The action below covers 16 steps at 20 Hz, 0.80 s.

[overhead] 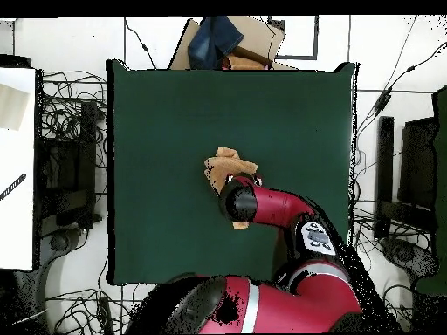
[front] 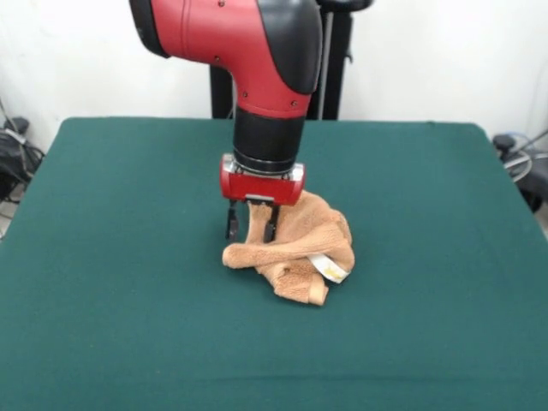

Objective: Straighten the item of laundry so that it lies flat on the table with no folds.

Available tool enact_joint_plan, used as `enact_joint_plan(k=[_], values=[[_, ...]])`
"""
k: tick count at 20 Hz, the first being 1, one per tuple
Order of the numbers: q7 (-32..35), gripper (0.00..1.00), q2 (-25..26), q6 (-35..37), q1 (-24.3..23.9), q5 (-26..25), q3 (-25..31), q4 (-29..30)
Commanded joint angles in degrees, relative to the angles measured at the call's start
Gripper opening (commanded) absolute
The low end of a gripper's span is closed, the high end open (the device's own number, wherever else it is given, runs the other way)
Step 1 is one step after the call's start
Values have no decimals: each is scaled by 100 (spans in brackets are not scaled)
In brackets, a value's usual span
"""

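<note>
Towel: crumpled peach-tan terry towel (overhead: 227,166), bunched near the middle of the table.
Table: dark green cloth-covered rectangular table (overhead: 157,131).
Arm: red and black robot arm (overhead: 271,205) covers the towel's near part.

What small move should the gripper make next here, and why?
Probably lower a little and close on the towel. In the front view the gripper has its fingers down around a raised ridge of the towel, which lies crumpled in a heap with its white label folded under one edge. The table offers spreading room on every side.

No text can be read, not even on the towel's white label (front: 330,269).
</note>
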Motion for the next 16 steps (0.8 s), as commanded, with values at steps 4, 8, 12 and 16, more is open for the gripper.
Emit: enact_joint_plan(k=[4, 8, 12, 16], values=[[625, 0, 648, -734, -102, -362, 1013, -295], [804, 0, 562, -782, 167, -278, 733, -280], [827, 0, 518, -708, 191, -278, 728, -277], [834, 0, 499, -672, 241, -253, 693, -301]])
